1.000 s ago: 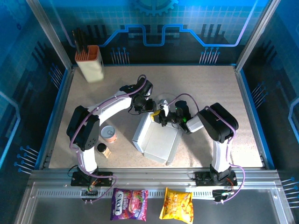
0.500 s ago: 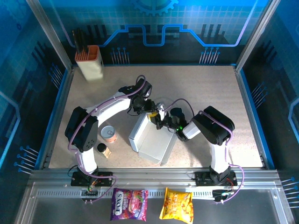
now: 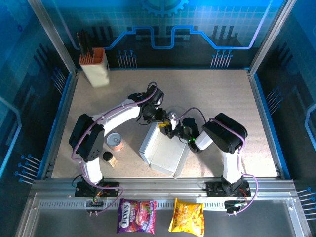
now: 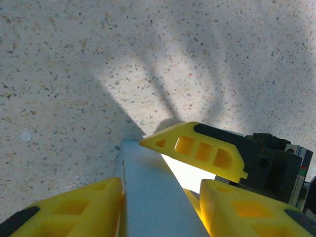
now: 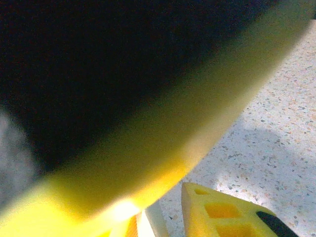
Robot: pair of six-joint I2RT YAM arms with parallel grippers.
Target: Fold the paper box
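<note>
The paper box (image 3: pixel 163 152) is a white-grey cardboard shell with raised walls in the middle of the table. My left gripper (image 3: pixel 159 118) reaches to its far corner. In the left wrist view its yellow fingers (image 4: pixel 64 207) straddle the box's upright wall (image 4: pixel 153 197) and press on it. My right gripper (image 3: pixel 171 130) meets the same corner from the right. One of its fingers (image 4: pixel 197 148) lies across the wall top with a gap below it, so its jaws stand apart. In the right wrist view one finger (image 5: pixel 232 212) shows beside a sliver of box edge (image 5: pixel 157 223); a blurred yellow and black shape hides the other.
A cream holder with an orange top (image 3: pixel 94 66) stands at the back left. A small tin (image 3: pixel 115 141) and a dark little bottle (image 3: pixel 107 158) sit left of the box. Two snack bags (image 3: pixel 137 216) (image 3: pixel 187 216) lie in front of the table's near rail.
The right gripper's jaws have parted after being shut. Both grippers and the box's far corner shifted a little toward the front left and back.
</note>
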